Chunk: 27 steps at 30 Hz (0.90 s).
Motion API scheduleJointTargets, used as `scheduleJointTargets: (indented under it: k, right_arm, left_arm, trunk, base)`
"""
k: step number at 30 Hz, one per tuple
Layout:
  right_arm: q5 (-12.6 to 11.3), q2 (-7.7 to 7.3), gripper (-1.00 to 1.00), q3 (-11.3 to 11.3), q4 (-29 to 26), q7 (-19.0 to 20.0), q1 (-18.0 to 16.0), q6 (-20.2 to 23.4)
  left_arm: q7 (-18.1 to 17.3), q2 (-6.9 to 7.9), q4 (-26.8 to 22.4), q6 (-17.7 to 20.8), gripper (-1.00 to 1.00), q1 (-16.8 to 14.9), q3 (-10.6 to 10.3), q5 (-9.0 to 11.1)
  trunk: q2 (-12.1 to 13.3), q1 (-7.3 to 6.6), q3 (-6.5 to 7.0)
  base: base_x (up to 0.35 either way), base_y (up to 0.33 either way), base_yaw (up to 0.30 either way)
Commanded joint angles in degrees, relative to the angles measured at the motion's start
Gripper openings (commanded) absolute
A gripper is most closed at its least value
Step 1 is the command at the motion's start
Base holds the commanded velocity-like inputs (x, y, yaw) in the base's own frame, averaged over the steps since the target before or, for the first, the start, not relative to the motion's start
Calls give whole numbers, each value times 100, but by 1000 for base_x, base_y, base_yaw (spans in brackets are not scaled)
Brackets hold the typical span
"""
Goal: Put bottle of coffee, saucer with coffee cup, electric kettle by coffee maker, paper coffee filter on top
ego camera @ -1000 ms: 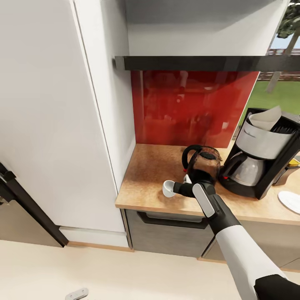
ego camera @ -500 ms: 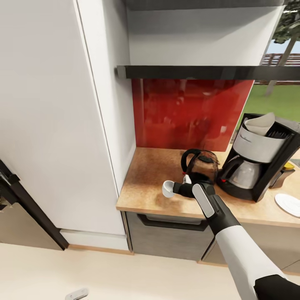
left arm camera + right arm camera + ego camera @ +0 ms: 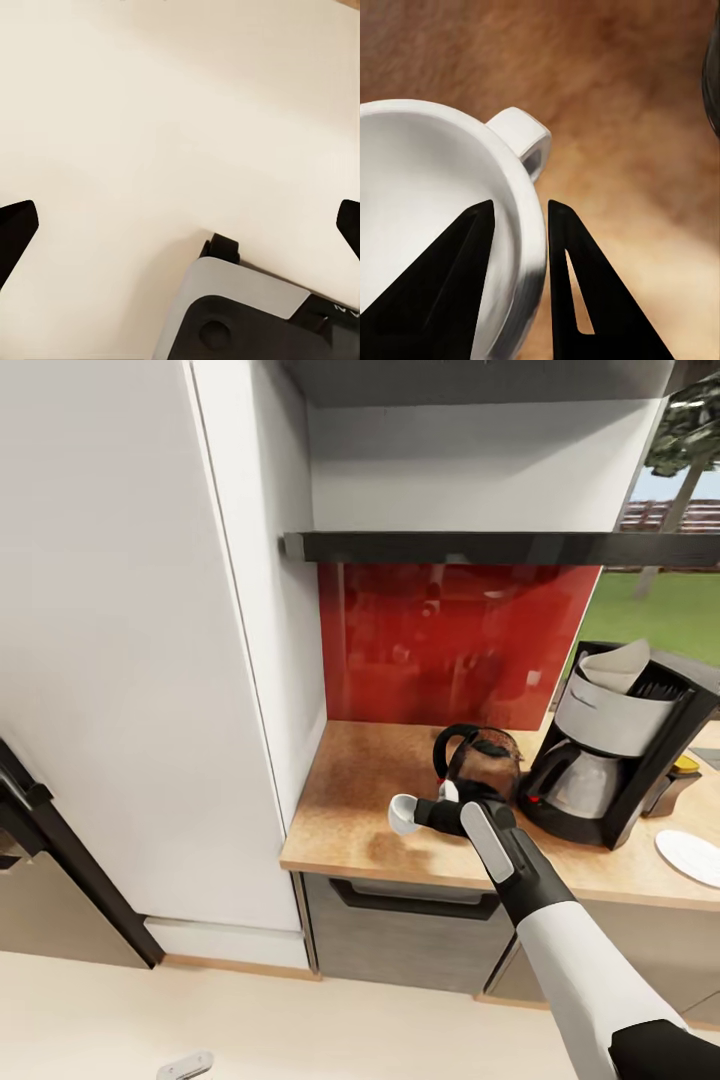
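One speckled tan countertop [image 3: 350, 800] meets a glossy red backsplash [image 3: 450, 640] beneath a dark shelf [image 3: 480, 547], white cabinets alongside. The right hand [image 3: 415, 816] pinches the white coffee cup [image 3: 403, 814] by its rim above the countertop, beside the electric kettle [image 3: 480, 762] and coffee maker [image 3: 610, 750]. The left hand [image 3: 180, 225] hangs wide open over pale floor [image 3: 150, 112]; no writing is readable.

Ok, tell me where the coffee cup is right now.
In the head view the coffee cup is held by its rim in the right gripper, over the countertop just left of the electric kettle, with the coffee maker further right.
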Motion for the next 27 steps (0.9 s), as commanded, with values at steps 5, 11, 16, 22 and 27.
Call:
scheduleJointTargets:
  k: [5,11,16,22,27]
  right_arm:
    - [-68,-9,-100,7,126,-45,-5,0]
    - [-68,-23,-100,7,159,-46,-5,4]
    - [-68,-16,-100,7,152,-46,-5,6]
    - [-68,-5,-100,7,154,-46,-5,6]
    - [-68,0,-100,7,159,-46,-5,4]
  left_arm:
    - [4,-3,8,-32,100,-4,7,32]
    - [-11,-32,8,-32,100,-5,7,38]
    - [-12,-43,8,-33,100,-5,7,44]
    - [-20,-47,8,-33,100,-5,7,37]
    - [-21,-47,8,-33,100,-5,7,41]
  trunk:
    - [-9,2,-4]
    - [-9,2,-4]
    - [-9,2,-4]
    - [-9,2,-4]
    - [-9,2,-4]
  base:
    - [0,0,0]
    - [0,0,0]
    - [-82,-79,0]
    - [-207,-205,-7]
    - [-201,-226,-192]
